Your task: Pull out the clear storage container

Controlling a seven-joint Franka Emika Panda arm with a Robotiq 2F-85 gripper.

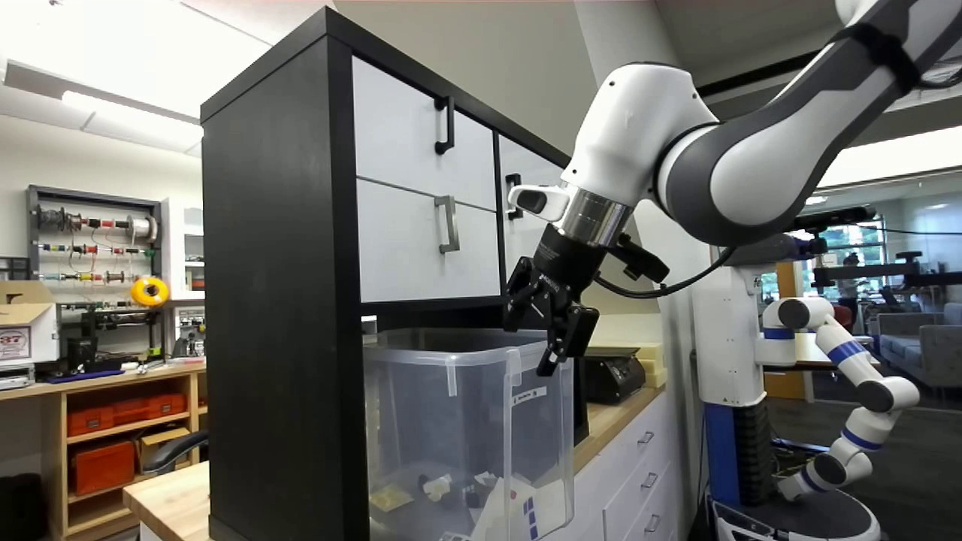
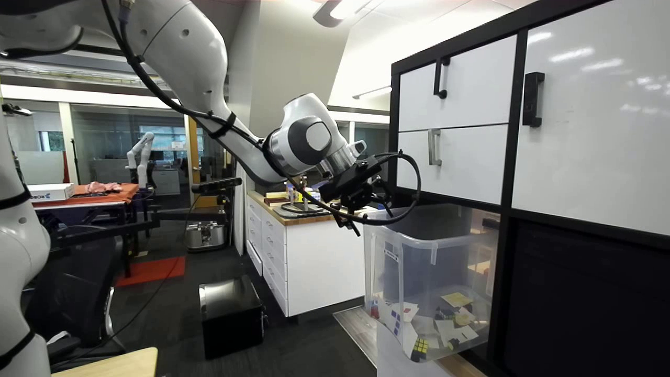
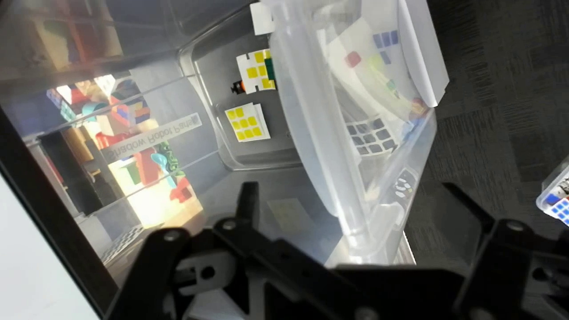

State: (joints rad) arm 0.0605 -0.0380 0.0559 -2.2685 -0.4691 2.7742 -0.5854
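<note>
The clear storage container (image 1: 443, 406) is a see-through bin with a thick rim and flat paper pieces inside. It also shows in an exterior view (image 2: 445, 267), where its front part sticks out from the cabinet opening. My gripper (image 1: 532, 347) is above the container's front rim, tilted downward, and shows in an exterior view too (image 2: 372, 221). In the wrist view the gripper (image 3: 353, 190) is open. One finger is over the inside of the container, the other outside over the floor, with the front rim (image 3: 324, 146) between them. Whether a finger touches the plastic I cannot tell.
The black cabinet (image 1: 270, 300) frames the container and has white drawer fronts (image 1: 428, 244) with handles just above it. A white counter unit (image 2: 324, 262) stands beside it. A black box (image 2: 230, 317) is on the floor. Another robot (image 1: 751, 391) stands behind.
</note>
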